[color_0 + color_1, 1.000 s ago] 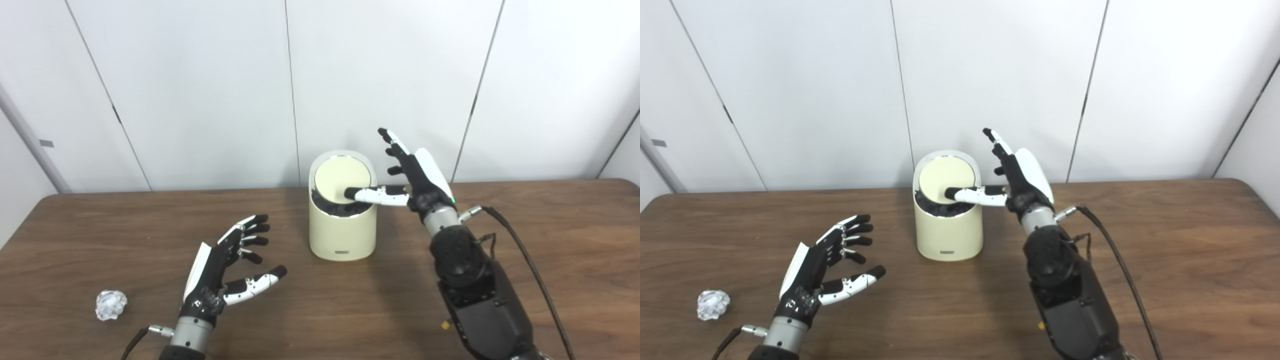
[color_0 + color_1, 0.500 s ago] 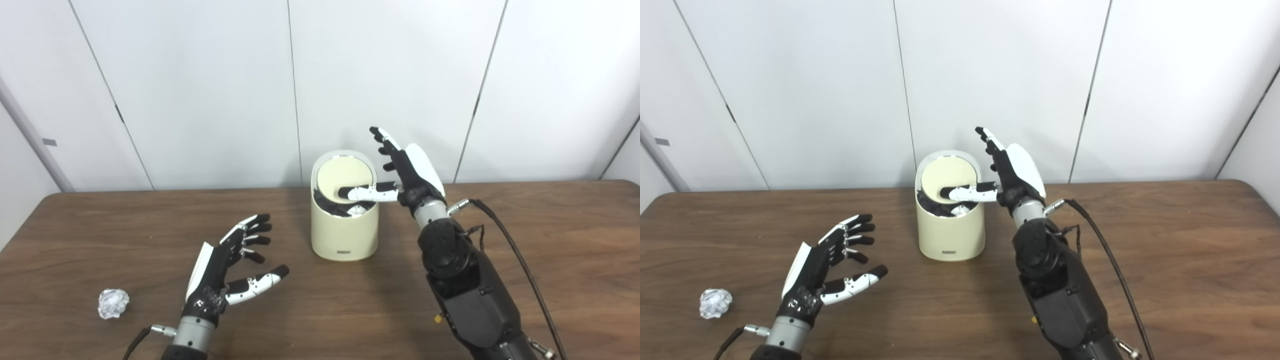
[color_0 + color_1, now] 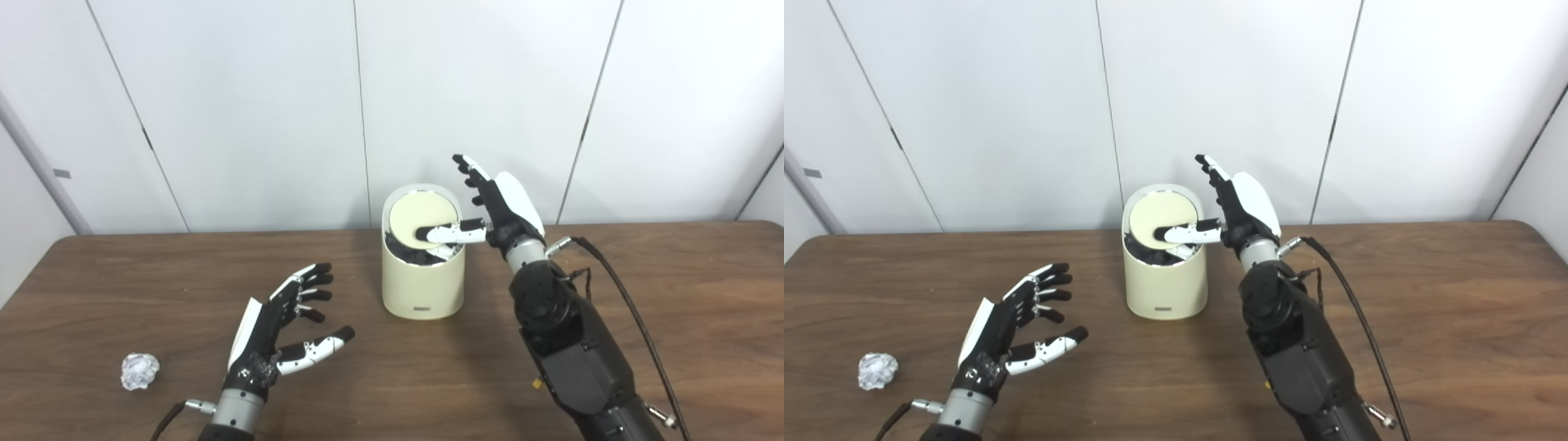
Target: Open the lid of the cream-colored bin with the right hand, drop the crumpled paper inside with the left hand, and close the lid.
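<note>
The cream-colored bin (image 3: 422, 285) stands at the table's middle back. Its round lid (image 3: 422, 218) is tilted up, baring a dark liner and a white reflection of my right thumb inside. My right hand (image 3: 497, 205) is open beside the bin's right rim, fingers raised, its thumb lying across the lid's face. The crumpled paper ball (image 3: 139, 371) lies on the table at the front left. My left hand (image 3: 278, 327) hovers open over the table right of the ball, holding nothing.
The brown wooden table (image 3: 674, 306) runs across the whole view, with white wall panels behind. A black cable (image 3: 625, 294) trails from the right wrist over the right side of the table.
The right hand has moved slightly left and its thumb reaches further across the tilted lid. A white reflection of the thumb now shows inside the bin. The left hand and paper ball stayed put.
</note>
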Robot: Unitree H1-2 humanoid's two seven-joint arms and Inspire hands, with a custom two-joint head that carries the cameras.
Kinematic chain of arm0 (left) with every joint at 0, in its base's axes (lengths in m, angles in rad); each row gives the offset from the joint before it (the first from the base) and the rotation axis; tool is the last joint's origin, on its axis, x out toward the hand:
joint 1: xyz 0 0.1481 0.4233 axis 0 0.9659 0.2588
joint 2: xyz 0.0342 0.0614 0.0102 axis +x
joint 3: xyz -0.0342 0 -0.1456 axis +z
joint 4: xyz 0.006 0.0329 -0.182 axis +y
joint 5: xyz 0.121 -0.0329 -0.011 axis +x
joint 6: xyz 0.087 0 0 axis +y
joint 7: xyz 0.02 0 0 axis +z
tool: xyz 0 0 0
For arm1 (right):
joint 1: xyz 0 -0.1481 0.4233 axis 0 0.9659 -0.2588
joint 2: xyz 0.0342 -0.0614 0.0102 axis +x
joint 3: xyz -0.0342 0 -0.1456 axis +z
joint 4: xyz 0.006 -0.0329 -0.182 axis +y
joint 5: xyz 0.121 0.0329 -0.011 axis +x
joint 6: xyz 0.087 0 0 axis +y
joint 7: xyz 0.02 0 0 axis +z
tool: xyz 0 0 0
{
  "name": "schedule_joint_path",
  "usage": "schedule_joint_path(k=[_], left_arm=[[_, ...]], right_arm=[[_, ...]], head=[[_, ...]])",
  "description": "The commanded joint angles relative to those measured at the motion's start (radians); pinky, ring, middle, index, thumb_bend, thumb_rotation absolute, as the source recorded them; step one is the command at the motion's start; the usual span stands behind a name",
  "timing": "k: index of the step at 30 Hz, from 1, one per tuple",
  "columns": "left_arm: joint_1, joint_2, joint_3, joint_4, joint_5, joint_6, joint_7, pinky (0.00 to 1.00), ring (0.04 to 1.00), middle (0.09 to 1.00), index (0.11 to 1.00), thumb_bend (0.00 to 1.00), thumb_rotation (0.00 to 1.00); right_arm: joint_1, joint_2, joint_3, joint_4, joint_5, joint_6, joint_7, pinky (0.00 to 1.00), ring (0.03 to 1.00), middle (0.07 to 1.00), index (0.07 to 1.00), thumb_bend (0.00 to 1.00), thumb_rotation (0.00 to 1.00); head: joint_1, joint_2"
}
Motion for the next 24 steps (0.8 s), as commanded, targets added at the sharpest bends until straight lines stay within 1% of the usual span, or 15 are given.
schedule_joint_path(k=[1,3,4,6,13,16,19,24], left_arm=[[-0.014,0.001,0.003,-0.031,-0.007,-0.014,0.005,0.59,0.736,0.806,0.844,0.69,0.1],[-0.014,0.001,0.001,-0.034,0.0,-0.011,0.007,0.59,0.735,0.806,0.844,0.69,0.11],[-0.014,0.001,0.001,-0.035,0.003,-0.01,0.007,0.59,0.734,0.806,0.844,0.69,0.11],[-0.013,0.001,0.001,-0.037,0.004,-0.01,0.008,0.6,0.739,0.807,0.844,0.69,0.12],[-0.013,0.001,0.002,-0.035,0.001,-0.013,0.007,0.6,0.746,0.809,0.847,0.69,0.11],[-0.012,0.0,0.002,-0.036,-0.002,-0.011,0.006,0.6,0.746,0.81,0.847,0.69,0.11],[-0.012,-0.001,0.003,-0.036,-0.007,-0.011,0.006,0.6,0.743,0.81,0.846,0.69,0.11],[-0.016,0.002,0.004,-0.032,-0.001,-0.015,0.009,0.59,0.736,0.806,0.841,0.69,0.11]], right_arm=[[-0.047,-0.019,0.017,-0.025,-0.042,0.007,-0.003,0.76,0.873,0.912,0.916,0.81,0.23],[-0.046,-0.028,0.033,-0.024,-0.065,0.006,-0.003,0.75,0.87,0.909,0.91,0.8,0.11],[-0.046,-0.032,0.04,-0.025,-0.075,0.008,-0.002,0.75,0.868,0.908,0.908,0.8,0.06],[-0.045,-0.039,0.052,-0.029,-0.086,0.012,0.001,0.74,0.863,0.905,0.904,0.81,0.01],[-0.037,-0.081,0.107,-0.029,-0.145,-0.017,0.008,0.76,0.869,0.903,0.906,0.83,0.0],[-0.035,-0.092,0.125,-0.031,-0.164,-0.02,0.008,0.77,0.88,0.905,0.908,0.85,0.0],[-0.031,-0.094,0.128,-0.035,-0.168,-0.021,0.01,0.79,0.899,0.913,0.913,0.84,0.0],[-0.029,-0.09,0.123,-0.039,-0.16,-0.023,0.015,0.8,0.9,0.918,0.915,0.82,0.0]], head=[[0.001,0.001],[0.002,0.006],[0.002,0.006],[0.003,0.007],[0.003,0.007],[0.003,0.007],[0.003,0.007],[0.005,0.007]])
